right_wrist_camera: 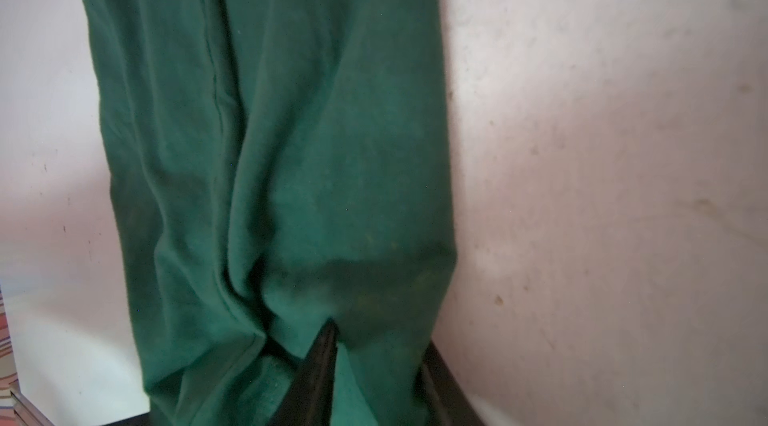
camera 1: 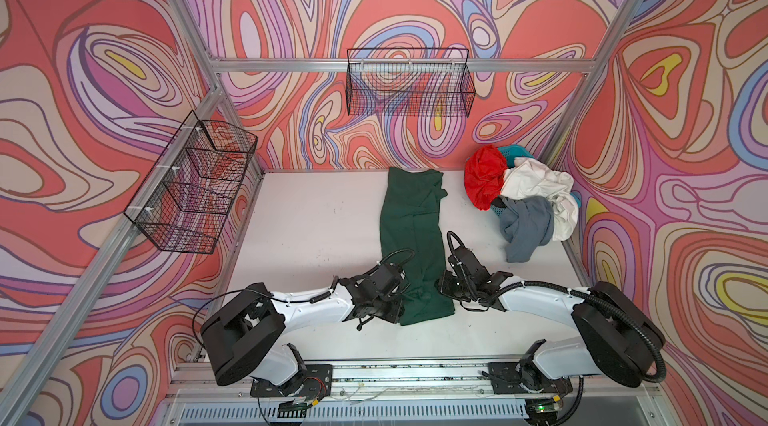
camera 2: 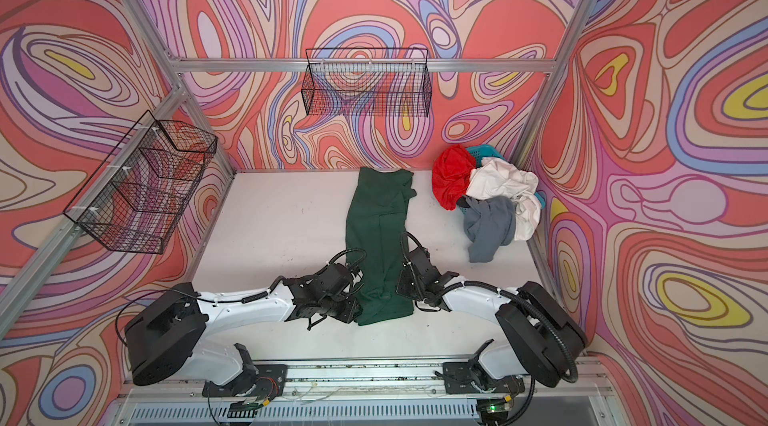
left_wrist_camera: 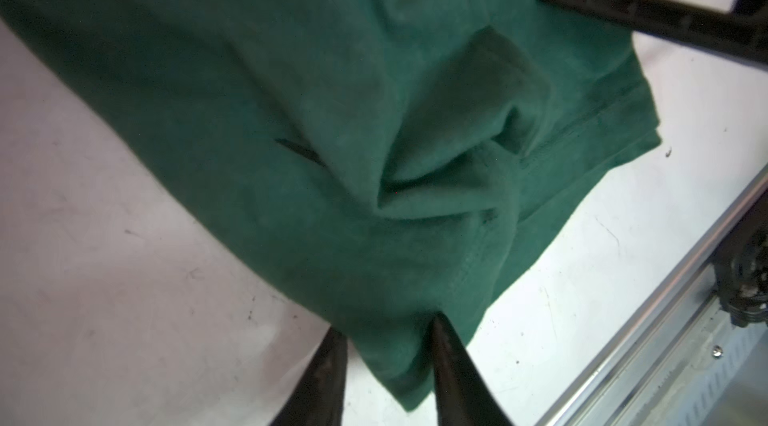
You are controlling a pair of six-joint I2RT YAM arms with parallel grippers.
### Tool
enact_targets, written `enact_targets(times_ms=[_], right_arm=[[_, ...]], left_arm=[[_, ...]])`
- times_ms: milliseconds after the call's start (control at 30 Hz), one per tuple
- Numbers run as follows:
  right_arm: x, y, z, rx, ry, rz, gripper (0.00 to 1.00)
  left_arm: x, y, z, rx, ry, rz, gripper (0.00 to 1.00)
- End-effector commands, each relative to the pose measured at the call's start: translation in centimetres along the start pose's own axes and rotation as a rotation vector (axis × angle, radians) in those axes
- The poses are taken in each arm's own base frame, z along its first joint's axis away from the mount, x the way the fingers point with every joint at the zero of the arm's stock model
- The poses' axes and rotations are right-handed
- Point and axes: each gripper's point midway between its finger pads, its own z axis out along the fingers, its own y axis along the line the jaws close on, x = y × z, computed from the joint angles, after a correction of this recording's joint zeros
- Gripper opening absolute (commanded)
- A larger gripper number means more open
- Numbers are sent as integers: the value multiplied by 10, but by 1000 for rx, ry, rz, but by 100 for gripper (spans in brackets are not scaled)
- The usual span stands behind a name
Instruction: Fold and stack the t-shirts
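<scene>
A dark green t-shirt (camera 1: 411,220) (camera 2: 378,216) lies as a long narrow strip down the middle of the white table (camera 1: 316,216). At its near end, my left gripper (camera 1: 401,301) (left_wrist_camera: 384,326) is closing on the left corner, with green cloth (left_wrist_camera: 374,112) bunched between the fingers. Across from it, my right gripper (camera 1: 438,286) (right_wrist_camera: 380,340) is closing on the right edge of the same hem (right_wrist_camera: 291,132). Red (camera 1: 482,178), off-white (camera 1: 536,187) and grey-blue (camera 1: 523,228) t-shirts lie crumpled in a heap at the back right.
A turquoise mesh basket (camera 1: 509,151) sits under the heap in the back right corner. Black wire baskets hang on the back wall (camera 1: 409,83) and the left wall (camera 1: 195,182). An aluminium rail (camera 1: 415,374) runs along the table's front edge.
</scene>
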Motion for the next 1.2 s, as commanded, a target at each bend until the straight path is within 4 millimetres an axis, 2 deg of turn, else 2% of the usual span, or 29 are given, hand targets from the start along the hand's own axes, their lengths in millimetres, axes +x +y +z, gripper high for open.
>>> enact_targets(times_ms=[0, 233, 467, 700, 933, 967, 1100, 1167], right_arm=[[3, -11, 3, 42, -6, 19, 20], [2, -10, -1, 41, -15, 18, 15], [4, -18, -5, 68, -19, 20, 12], [4, -16, -9, 45, -25, 24, 8], [6, -17, -9, 50, -17, 15, 7], [5, -17, -11, 46, -23, 16, 9], [7, -12, -20, 5, -30, 17, 40], [11, -13, -24, -4, -22, 24, 47]], left_arm=[[7, 5, -3, -24, 10, -18, 24], [13, 10, 2, -41, 38, -27, 1], [20, 15, -1, -50, 46, -34, 0], [29, 22, -8, -43, 10, -38, 0], [31, 22, -3, -32, 15, -37, 0], [32, 22, -3, -33, 16, -39, 0], [30, 23, -3, -39, 10, -43, 0], [28, 21, -3, -30, 7, -43, 0]])
